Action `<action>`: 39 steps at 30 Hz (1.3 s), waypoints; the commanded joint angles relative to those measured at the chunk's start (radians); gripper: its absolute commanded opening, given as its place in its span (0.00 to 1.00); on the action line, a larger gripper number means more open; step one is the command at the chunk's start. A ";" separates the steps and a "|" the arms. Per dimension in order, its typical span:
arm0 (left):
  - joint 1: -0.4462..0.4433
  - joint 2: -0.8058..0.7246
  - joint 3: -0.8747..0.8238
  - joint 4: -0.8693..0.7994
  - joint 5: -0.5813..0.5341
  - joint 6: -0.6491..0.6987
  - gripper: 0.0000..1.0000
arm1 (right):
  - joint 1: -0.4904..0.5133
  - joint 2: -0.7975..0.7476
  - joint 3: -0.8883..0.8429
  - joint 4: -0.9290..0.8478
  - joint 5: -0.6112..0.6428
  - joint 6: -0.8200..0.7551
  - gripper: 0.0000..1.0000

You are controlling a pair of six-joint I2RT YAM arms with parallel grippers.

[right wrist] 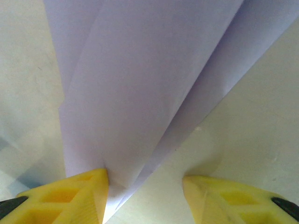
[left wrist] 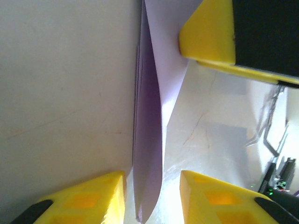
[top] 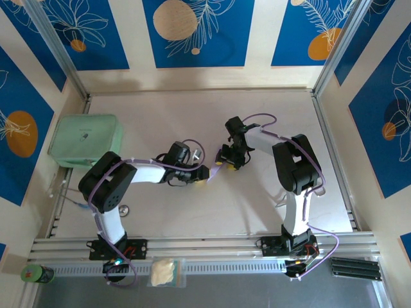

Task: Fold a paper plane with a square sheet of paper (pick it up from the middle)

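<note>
Fingers (left wrist: 84, 200) flank the folded lilac paper plane (left wrist: 148, 154).

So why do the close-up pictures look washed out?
Left wrist view: bright glare whitens the table beside the paper plane. Right wrist view: the paper plane sits very close, pale and low in contrast. Top view: evenly lit and sharp.
</note>
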 commanded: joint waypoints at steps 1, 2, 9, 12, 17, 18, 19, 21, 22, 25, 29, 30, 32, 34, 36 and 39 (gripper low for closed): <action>-0.012 0.004 0.046 -0.109 -0.032 0.067 0.37 | 0.007 0.128 -0.055 0.007 0.131 0.013 0.51; -0.013 0.010 0.052 -0.119 -0.032 0.071 0.37 | 0.006 0.128 -0.054 0.006 0.132 0.015 0.51; -0.017 0.034 0.071 -0.163 -0.057 0.084 0.31 | 0.007 0.141 -0.051 -0.002 0.134 0.019 0.50; -0.017 0.042 0.071 -0.173 -0.071 0.083 0.27 | 0.008 0.143 -0.050 -0.007 0.139 0.018 0.50; -0.016 0.027 0.081 -0.187 -0.090 0.080 0.25 | 0.010 0.152 -0.048 -0.012 0.144 0.017 0.50; -0.016 0.010 0.085 -0.188 -0.098 0.079 0.25 | 0.010 0.152 -0.049 -0.011 0.144 0.017 0.50; -0.016 -0.008 0.086 -0.185 -0.102 0.079 0.26 | 0.010 0.154 -0.047 -0.013 0.145 0.018 0.50; -0.016 -0.057 0.089 -0.181 -0.121 0.082 0.26 | 0.011 0.155 -0.047 -0.014 0.143 0.019 0.50; -0.016 -0.078 0.091 -0.179 -0.125 0.083 0.27 | 0.010 0.156 -0.046 -0.015 0.143 0.019 0.50; -0.020 -0.126 0.091 -0.161 -0.131 0.078 0.26 | 0.010 0.157 -0.047 -0.015 0.138 0.022 0.50; -0.039 -0.120 0.092 -0.078 -0.099 0.033 0.22 | 0.009 0.161 -0.053 -0.012 0.131 0.020 0.49; -0.047 -0.104 0.095 -0.053 -0.088 0.019 0.21 | 0.007 0.163 -0.055 -0.010 0.126 0.022 0.49; -0.057 -0.068 0.102 -0.014 -0.066 -0.007 0.18 | 0.008 0.164 -0.060 -0.006 0.121 0.024 0.49; -0.064 -0.037 0.106 0.018 -0.054 -0.026 0.16 | 0.007 0.166 -0.061 -0.005 0.119 0.026 0.49; -0.065 -0.008 0.113 0.035 -0.048 -0.037 0.16 | 0.007 0.164 -0.062 -0.006 0.118 0.028 0.48; -0.069 0.023 0.129 0.021 -0.046 -0.035 0.16 | 0.006 0.165 -0.061 -0.006 0.117 0.029 0.48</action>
